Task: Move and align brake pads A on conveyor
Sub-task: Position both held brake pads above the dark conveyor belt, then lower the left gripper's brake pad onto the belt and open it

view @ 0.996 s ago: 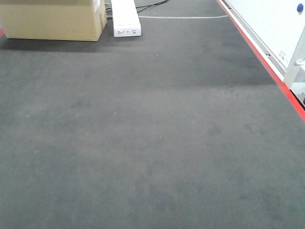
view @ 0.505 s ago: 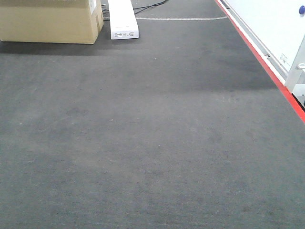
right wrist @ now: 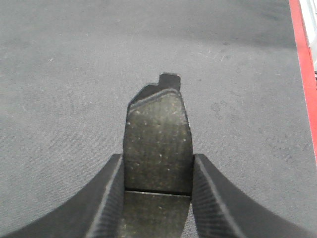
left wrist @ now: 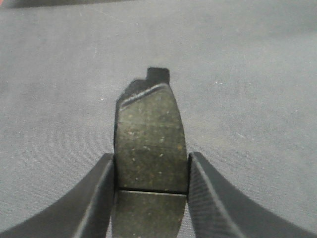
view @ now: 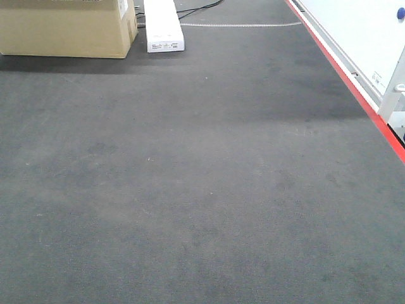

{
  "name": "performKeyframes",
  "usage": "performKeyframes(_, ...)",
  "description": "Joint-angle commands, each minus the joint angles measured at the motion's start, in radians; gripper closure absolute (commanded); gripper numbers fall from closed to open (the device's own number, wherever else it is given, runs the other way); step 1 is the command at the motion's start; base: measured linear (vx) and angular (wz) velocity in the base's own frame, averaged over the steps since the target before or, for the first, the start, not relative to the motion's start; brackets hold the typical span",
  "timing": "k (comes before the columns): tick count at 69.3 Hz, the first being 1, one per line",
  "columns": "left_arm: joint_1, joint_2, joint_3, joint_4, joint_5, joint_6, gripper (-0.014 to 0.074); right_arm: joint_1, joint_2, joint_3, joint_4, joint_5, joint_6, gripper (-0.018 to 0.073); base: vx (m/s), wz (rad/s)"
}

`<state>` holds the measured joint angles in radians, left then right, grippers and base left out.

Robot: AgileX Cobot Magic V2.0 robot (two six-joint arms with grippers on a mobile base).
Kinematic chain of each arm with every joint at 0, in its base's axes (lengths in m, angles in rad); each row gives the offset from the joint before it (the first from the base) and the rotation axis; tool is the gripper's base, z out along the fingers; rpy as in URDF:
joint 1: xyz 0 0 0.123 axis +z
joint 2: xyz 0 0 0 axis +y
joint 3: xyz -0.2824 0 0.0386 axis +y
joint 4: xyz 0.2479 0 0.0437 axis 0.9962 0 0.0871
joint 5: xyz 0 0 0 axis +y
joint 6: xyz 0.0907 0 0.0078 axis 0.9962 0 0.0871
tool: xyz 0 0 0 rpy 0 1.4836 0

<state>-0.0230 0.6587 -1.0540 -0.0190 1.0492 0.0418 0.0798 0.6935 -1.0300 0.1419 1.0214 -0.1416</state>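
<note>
In the left wrist view a brake pad [left wrist: 151,139], grey speckled face up with its centre groove at the jaw line, sticks forward from my left gripper [left wrist: 151,191], which is shut on it across its width. The right wrist view shows the same hold: a second brake pad [right wrist: 157,146] clamped in my right gripper [right wrist: 157,191]. Both pads hang over the dark grey conveyor [view: 202,190], whose red strip [view: 354,85] runs along the right edge. The pads do not touch the belt. Neither gripper nor any pad appears in the front view.
A cardboard box [view: 66,28] and a white oblong box [view: 163,25] stand at the belt's far left. A white panel [view: 367,35] borders the red strip on the right. The red strip [right wrist: 304,74] also shows at the right in the right wrist view.
The front view shifted slightly between one second ago and half a second ago, the boxes sliding down and left in frame; since then it has held still.
</note>
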Motion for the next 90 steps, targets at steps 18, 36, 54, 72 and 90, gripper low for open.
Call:
performKeyframes(18,-0.003,0.004,-0.026,-0.009,-0.127,-0.004,0.0603,-0.002,0.003,-0.028,0.006,-0.085,-0.01,0.0566,0.0,0.0)
performKeyframes(36,-0.003,0.088,-0.026,-0.059,-0.145,-0.101,0.0603,-0.002,0.003,-0.028,0.006,-0.086,-0.01,0.0566,0.0,0.0)
performKeyframes(54,-0.003,0.413,-0.026,-0.06,-0.137,-0.101,0.0603,-0.002,0.003,-0.028,0.006,-0.086,-0.01,0.0566,0.0,0.0)
performKeyframes(72,-0.003,0.753,-0.026,-0.059,-0.21,-0.101,0.0603,-0.002,0.003,-0.028,0.006,-0.086,-0.01,0.0566,0.0,0.0)
performKeyframes(90,-0.003,0.978,-0.026,-0.059,-0.264,-0.101,0.0603,-0.002,0.003,-0.028,0.006,-0.086,-0.01,0.0566,0.0,0.0)
